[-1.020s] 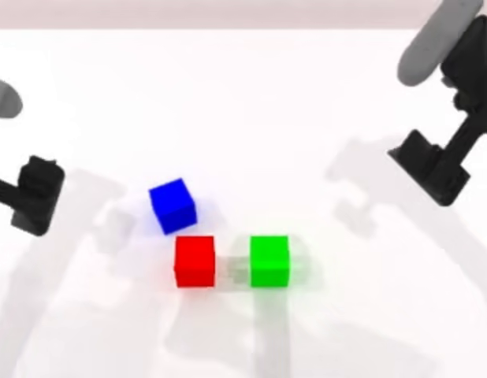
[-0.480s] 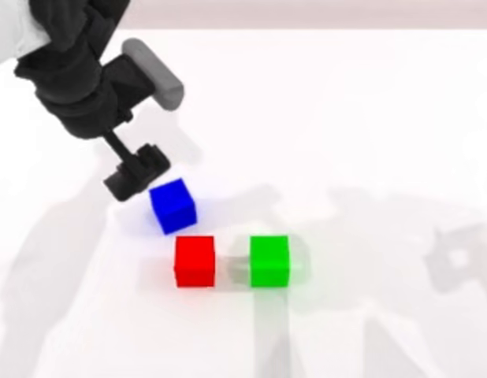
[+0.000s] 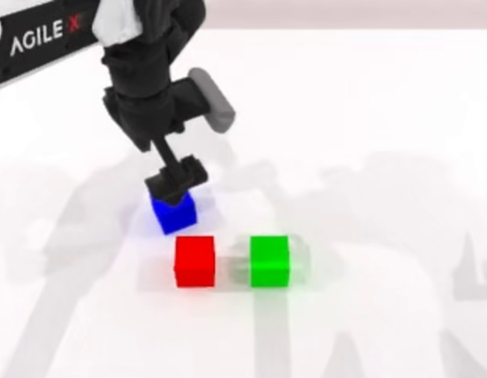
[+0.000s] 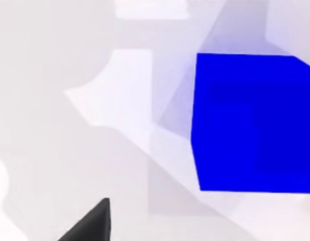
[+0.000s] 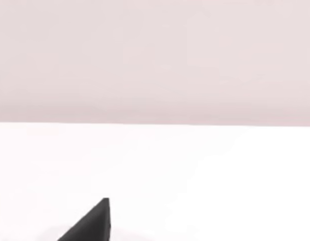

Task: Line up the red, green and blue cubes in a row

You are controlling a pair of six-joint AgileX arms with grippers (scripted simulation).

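The red cube (image 3: 195,261) and the green cube (image 3: 269,261) sit side by side near the table's middle, a small gap between them. The blue cube (image 3: 174,214) lies just behind the red one, slightly to its left and turned a little. My left gripper (image 3: 177,185) hangs over the blue cube's far edge, open and holding nothing. In the left wrist view the blue cube (image 4: 253,123) fills one side, with one dark fingertip (image 4: 97,221) well apart from it. My right arm is outside the top view. Its wrist view shows one fingertip (image 5: 95,223) over bare table.
The left arm's black body (image 3: 153,87) and its white link marked AGILE X (image 3: 39,39) reach in from the back left. A pale wall (image 5: 155,60) stands beyond the table's far edge in the right wrist view. Grey shadows cross the white tabletop (image 3: 385,157).
The left arm swung in from the left edge to stand over the blue cube. The right arm withdrew from the back right and left the top view. No cube moved.
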